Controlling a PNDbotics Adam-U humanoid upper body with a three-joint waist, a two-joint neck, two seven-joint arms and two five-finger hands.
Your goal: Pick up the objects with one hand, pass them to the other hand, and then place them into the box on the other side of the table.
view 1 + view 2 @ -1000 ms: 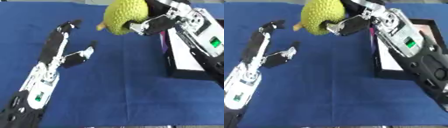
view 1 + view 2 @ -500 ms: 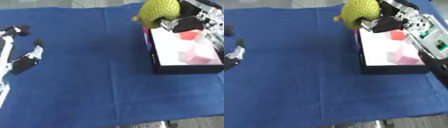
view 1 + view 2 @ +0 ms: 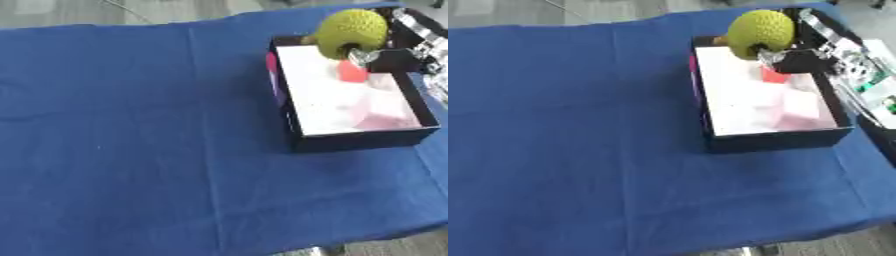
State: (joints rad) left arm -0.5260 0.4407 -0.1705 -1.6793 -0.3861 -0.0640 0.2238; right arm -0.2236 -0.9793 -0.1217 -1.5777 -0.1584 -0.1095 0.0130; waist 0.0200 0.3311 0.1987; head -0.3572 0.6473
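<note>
The table [image 3: 131, 150] is covered edge to edge by a blue cloth with faint creases. A black box [image 3: 359, 142] with a white interior sits on the right side of the table, its long axis running near to far. The robot's right hand [image 3: 802, 57] enters from the far right and is positioned over the far end of the box. Its fingers are curled round a yellow-green bumpy fruit [image 3: 760, 29], a large rounded object with a knobbly skin; one finger shows against the near underside of the fruit. The fruit is held above the far end of the box, overlapping the far rim in both views; whether its underside touches the box or its contents cannot be told. Inside the box, a red block [image 3: 353, 74] lies just beneath the fruit, and a pale pink block [image 3: 800, 111] lies nearer, toward the right wall. A strip of pink-red colour [image 3: 271, 62] shows against the outer left wall of the box near its far corner; what it is cannot be made out. The right forearm, black with silver and a green-lit panel [image 3: 868, 86], runs along the right edge. The left hand shows in neither view.
</note>
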